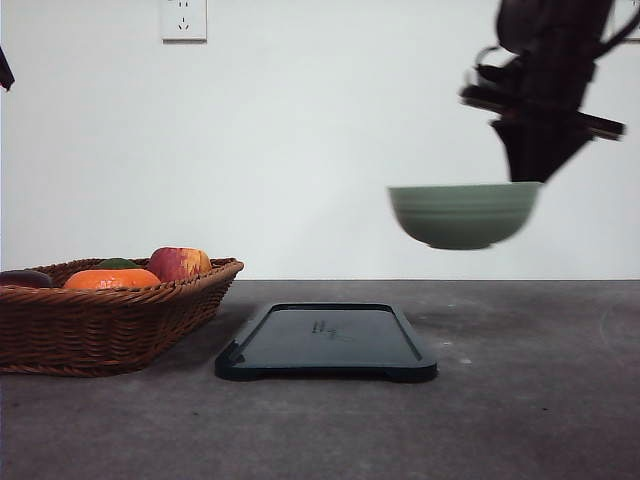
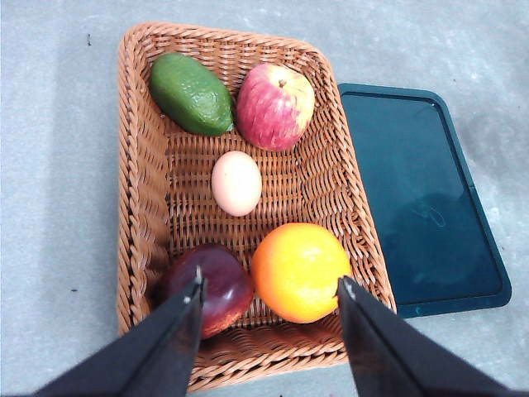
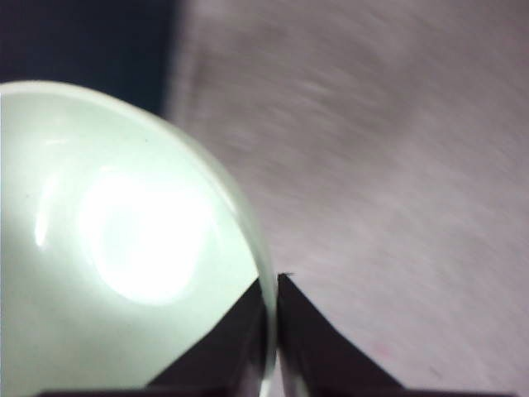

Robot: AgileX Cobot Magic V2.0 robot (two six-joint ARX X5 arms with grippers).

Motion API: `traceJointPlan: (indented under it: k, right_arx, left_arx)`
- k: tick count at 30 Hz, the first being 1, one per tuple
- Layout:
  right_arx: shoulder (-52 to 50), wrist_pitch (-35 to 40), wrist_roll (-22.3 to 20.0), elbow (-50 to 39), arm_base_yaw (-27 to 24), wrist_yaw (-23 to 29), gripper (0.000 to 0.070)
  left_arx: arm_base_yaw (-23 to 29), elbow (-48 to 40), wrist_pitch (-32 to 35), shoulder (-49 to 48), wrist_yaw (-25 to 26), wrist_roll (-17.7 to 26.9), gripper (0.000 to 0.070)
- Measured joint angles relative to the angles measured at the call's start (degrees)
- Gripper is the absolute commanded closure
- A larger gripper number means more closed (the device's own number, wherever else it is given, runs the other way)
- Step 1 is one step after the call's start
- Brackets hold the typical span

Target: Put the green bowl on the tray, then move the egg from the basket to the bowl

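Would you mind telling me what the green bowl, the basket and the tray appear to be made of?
Green bowl: probably glazed ceramic, since its inside gleams in the right wrist view. Basket: woven wicker, with visible brown strands and a braided rim. Tray: smooth dark surface with a slight sheen, likely plastic, though lacquered metal is possible.

The green bowl (image 1: 463, 214) is pale sage with faint ribs, upright and empty, held in the air by its rim, above and to the right of the tray (image 1: 326, 342); the tray is dark, flat and bare, just beside the basket (image 1: 100, 322); the wicker basket holds the egg (image 2: 236, 184), pale pinkish-tan, lying near its middle among fruit.
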Motion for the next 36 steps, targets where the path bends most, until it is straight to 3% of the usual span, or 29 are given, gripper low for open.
traceJointPlan:
  k: [9, 14, 36]
  right_arx:
    - [0.3, 8.3, 1.3, 0.0, 10.5, -0.5, 0.07]
    - [3.7, 10.7, 2.5, 0.1, 13.8, -0.9, 0.07]
    - [12.6, 15.6, 5.9, 0.1, 12.3, -0.7, 0.07]
  left_arx:
    - [0.0, 0.0, 0.0, 0.0, 0.0, 0.0, 0.039]
    - [0.0, 0.0, 0.0, 0.0, 0.0, 0.0, 0.039]
    - [0.0, 0.0, -0.3, 0.0, 0.0, 0.0, 0.039]
